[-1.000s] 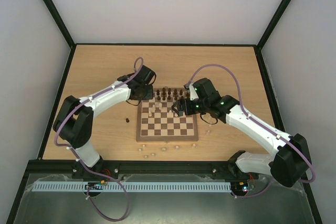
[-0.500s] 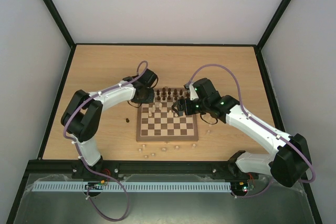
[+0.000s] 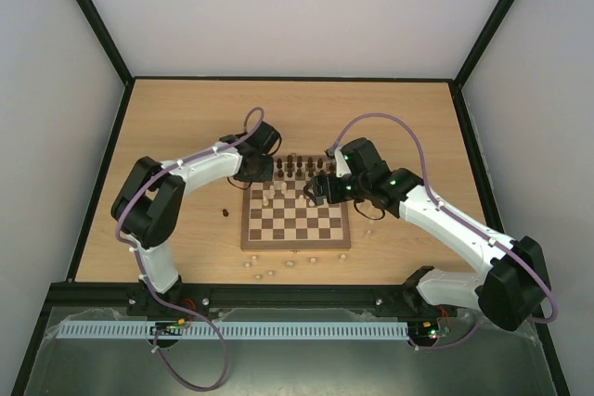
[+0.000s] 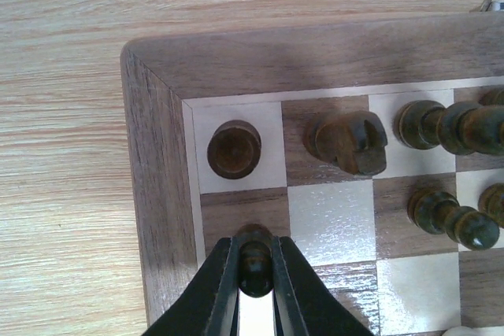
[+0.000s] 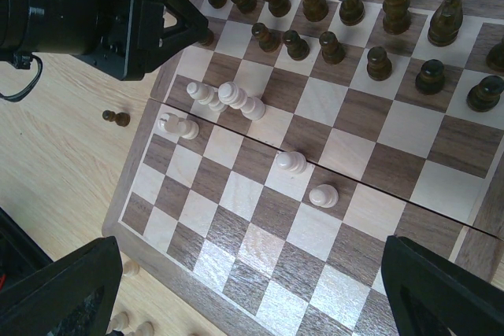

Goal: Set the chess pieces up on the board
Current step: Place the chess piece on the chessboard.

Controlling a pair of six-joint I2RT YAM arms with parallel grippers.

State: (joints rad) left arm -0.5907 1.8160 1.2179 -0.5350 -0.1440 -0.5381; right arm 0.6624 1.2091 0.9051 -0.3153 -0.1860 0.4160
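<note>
The board [image 3: 297, 244] lies in the middle of the table, with dark chess pieces [image 3: 295, 170] lined along its far rows. My left gripper [image 4: 256, 256] is shut on a small dark pawn [image 4: 256, 261], over the dark square just in front of the corner rook [image 4: 234, 149]. A dark knight [image 4: 350, 142] stands on the square beside the rook. My right gripper [image 5: 248, 273] hangs open above the board's near half, nothing between its fingers [image 5: 59, 289]. A few pale pieces [image 5: 220, 96] stand mid-board.
One dark pawn [image 3: 225, 213] lies on the table left of the board. Pale pieces [image 3: 269, 274] are scattered along the table in front of the board, and a few more [image 3: 367, 231] lie to its right. The left gripper's black body [image 5: 94, 13] fills the right wrist view's top left.
The left arm has shifted slightly right, bringing its gripper and the pawn over the board's far-left corner. The right arm has not moved.
</note>
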